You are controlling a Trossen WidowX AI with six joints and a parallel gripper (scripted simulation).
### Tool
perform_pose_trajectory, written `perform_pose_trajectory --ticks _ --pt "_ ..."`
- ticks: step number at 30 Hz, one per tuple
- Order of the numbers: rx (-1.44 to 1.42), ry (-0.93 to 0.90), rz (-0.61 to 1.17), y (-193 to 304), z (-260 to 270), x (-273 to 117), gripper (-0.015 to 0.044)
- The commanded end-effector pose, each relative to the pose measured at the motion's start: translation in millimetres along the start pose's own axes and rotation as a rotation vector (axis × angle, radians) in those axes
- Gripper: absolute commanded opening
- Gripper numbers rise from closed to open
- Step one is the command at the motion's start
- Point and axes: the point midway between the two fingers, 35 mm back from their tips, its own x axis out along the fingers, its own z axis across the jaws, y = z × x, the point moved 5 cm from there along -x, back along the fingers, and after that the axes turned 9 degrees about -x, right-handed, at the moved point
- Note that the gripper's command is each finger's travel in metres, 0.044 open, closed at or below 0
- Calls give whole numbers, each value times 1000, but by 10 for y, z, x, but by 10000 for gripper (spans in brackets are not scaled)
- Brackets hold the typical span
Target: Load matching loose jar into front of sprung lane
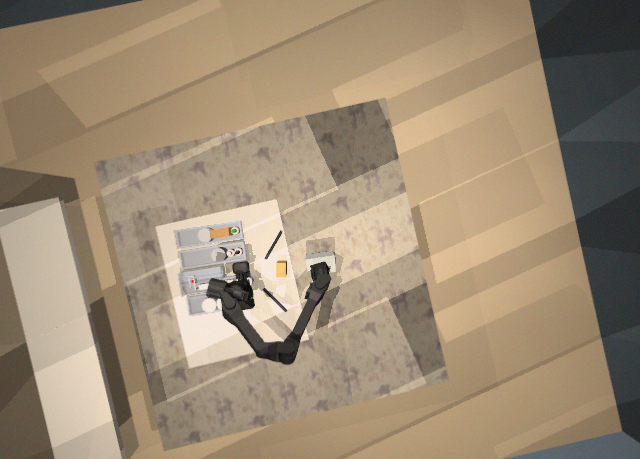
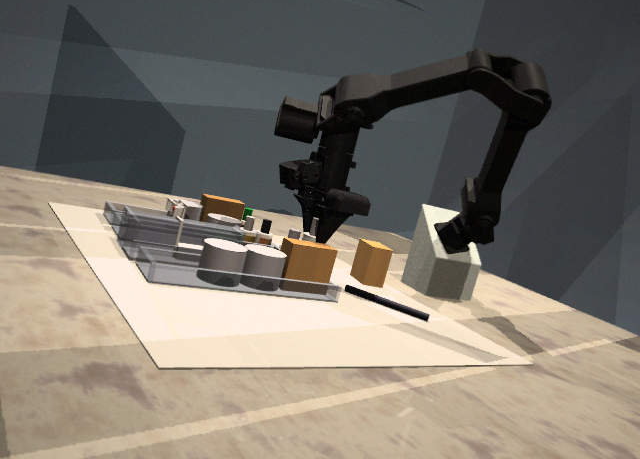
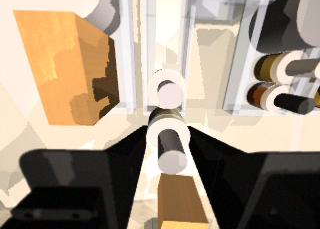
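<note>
- so the gripper (image 1: 249, 281) (image 2: 317, 237) (image 3: 166, 130) is clamped on the grey-capped jar (image 3: 171, 144);
- that jar's just outside the lane front – the lane's jar (image 3: 167, 88) sits right ahead, inside the low stop

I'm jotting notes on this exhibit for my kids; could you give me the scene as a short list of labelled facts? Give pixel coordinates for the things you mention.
pincer: closed on a jar, fingers on either side
held jar (image 3: 168, 131): white shoulder, grey top, just outside the lane's front end
jar in lane (image 3: 166, 88): white shoulder, pale top, at the front end
loose block (image 1: 281, 268) (image 2: 371, 264) (image 3: 182, 201): orange-brown, standing on the pale mat (image 1: 206, 348) (image 2: 330, 348)
dark rods: two, lying flat
grey cylinders in nearest tray, side view: two, beside a wooden block (image 2: 308, 268)
job status: held jar not yet in the lane
</note>
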Motion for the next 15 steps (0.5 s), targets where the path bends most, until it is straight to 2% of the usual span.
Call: perform_pose_trajectory --ticks 1,15 --pt "-7 -2 -16 -75 -8 -13 0" --pt "-7 -2 -16 -133 -16 -16 0"
